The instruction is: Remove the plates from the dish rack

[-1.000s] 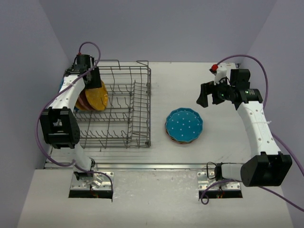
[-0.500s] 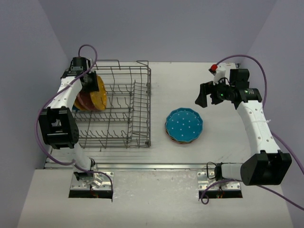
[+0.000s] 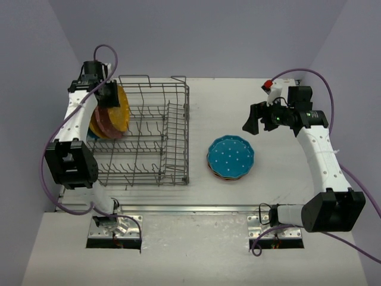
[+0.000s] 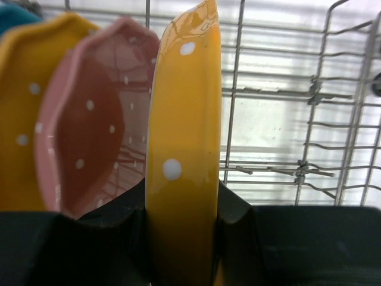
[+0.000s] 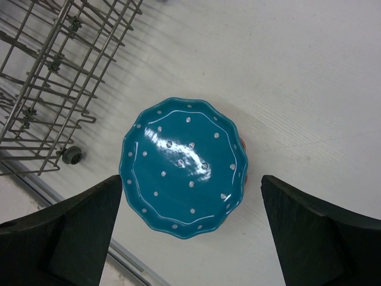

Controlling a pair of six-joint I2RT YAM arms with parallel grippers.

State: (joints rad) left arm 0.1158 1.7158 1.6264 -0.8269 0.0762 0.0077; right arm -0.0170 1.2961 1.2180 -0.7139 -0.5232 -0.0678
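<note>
Our left gripper (image 3: 110,95) is clamped on the rim of the orange-yellow scalloped plate with white dots (image 4: 184,149), which stands on edge at the far-left corner of the grey wire dish rack (image 3: 187,134), beside a pink-red dotted plate (image 4: 89,143); an edge grip should let it rise clear of the tines; our right gripper (image 3: 251,119) hangs wide open and empty right of the rack, looking down on the blue dotted plate (image 3: 231,156) stacked on the white table (image 3: 274,179).

Dish rack (image 3: 177,128): grey wire. In rack: orange-yellow plate (image 4: 181,149) w/ white dots; pink-red plate (image 4: 89,143), same dots. Right of rack: teal-blue plate (image 5: 183,167), white dots + thin white ring.
</note>
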